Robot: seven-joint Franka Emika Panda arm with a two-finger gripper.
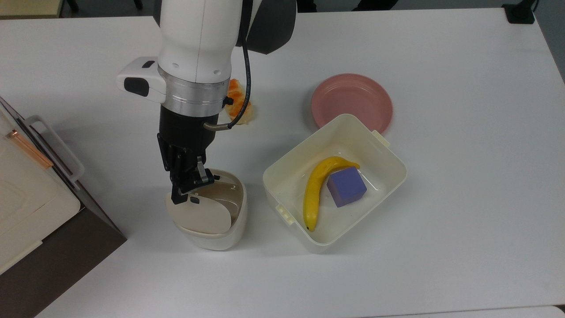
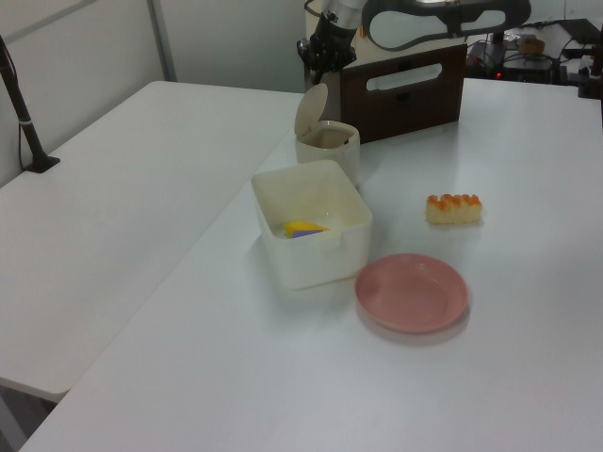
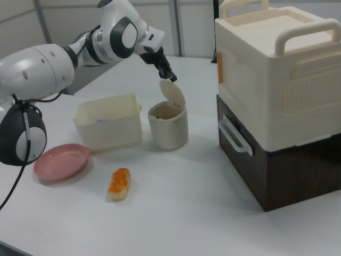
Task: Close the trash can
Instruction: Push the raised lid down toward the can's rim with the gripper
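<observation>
Trash can (image 1: 212,221) sits on the white surface (image 1: 463,176), near the top view's left, between the brown-and-cream storage box (image 1: 39,212) and the tub (image 1: 335,181). Same can in the right view (image 3: 168,125), just left of the box (image 3: 277,96).

Lid (image 1: 201,214) is up, hinged open and standing close to upright; the right view shows it raised (image 3: 173,92) above the tan opening. Not closed yet.

End effector (image 1: 187,187) is at the lid's top edge. In the right view it sits just above and behind the raised lid (image 3: 166,74); the left view puts it (image 2: 316,71) right over the lid too (image 2: 311,108). Contact vs. hairline gap: can't tell. Fingers look pinched together, nothing between them, so it reads as a poke tool, not a grasp.

Step in hand, my read: lined up behind the lid, about to start the push.

Next move needs:
- push the lid's top edge forward over the opening, following the hinge arc, not straight down
- finish with a light downward press so it seats
- keep force low; the can is light and could slide or tip toward the tub

Elsewhere: banana (image 1: 315,190) and purple block (image 1: 346,185) in the tub, pink plate (image 1: 352,102) beyond it, orange-topped bread (image 3: 119,183) apart on the surface. None in the way.
</observation>
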